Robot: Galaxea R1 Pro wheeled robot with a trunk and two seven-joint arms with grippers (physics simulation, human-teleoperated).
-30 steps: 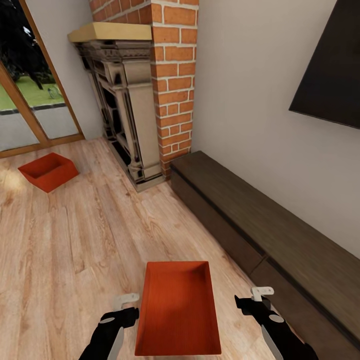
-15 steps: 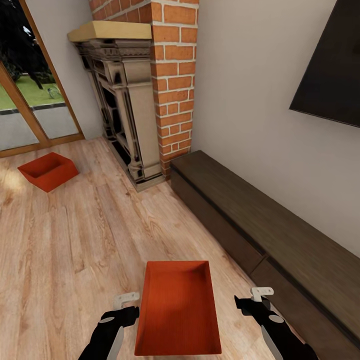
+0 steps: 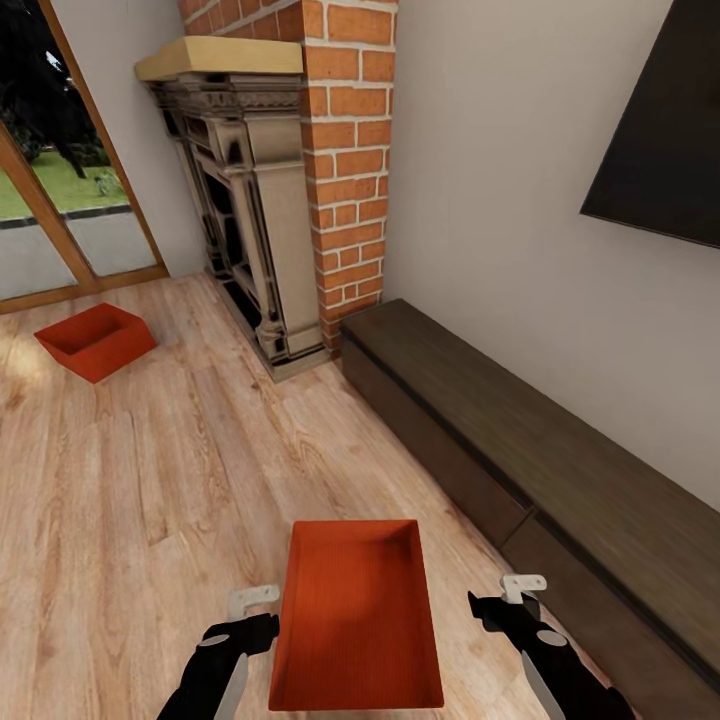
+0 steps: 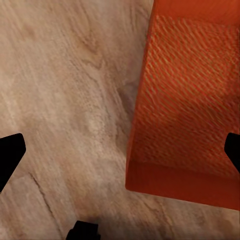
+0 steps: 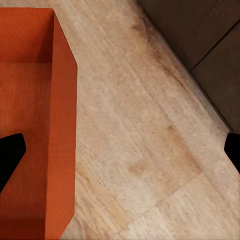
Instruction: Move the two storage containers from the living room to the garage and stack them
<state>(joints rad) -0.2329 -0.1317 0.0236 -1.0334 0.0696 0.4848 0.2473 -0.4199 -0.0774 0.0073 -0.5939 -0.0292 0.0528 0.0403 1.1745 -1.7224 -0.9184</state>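
The near storage container (image 3: 357, 618) lies on the wood plank floor (image 3: 130, 500) between the left end effector (image 3: 252, 618) and right end effector (image 3: 500, 598), long axis pointing away; both are spread open, empty, flanking its long walls

The near storage container (image 3: 357, 615) is fully in frame in the head view; its near wall ends just above the lower frame edge. In the left wrist view, its far side runs off the frame (image 4: 190, 110), beyond the dark fingertip (image 4: 233, 150). In the right wrist view, the container (image 5: 30, 125) is cropped on two sides. The left gripper (image 3: 252, 618) and right gripper (image 3: 505, 597) are cropped at the forearms. Jaw spacing is wide on both. The dark low cabinet (image 3: 520, 450) and the dark wall panel (image 3: 660, 150) continue out of frame.
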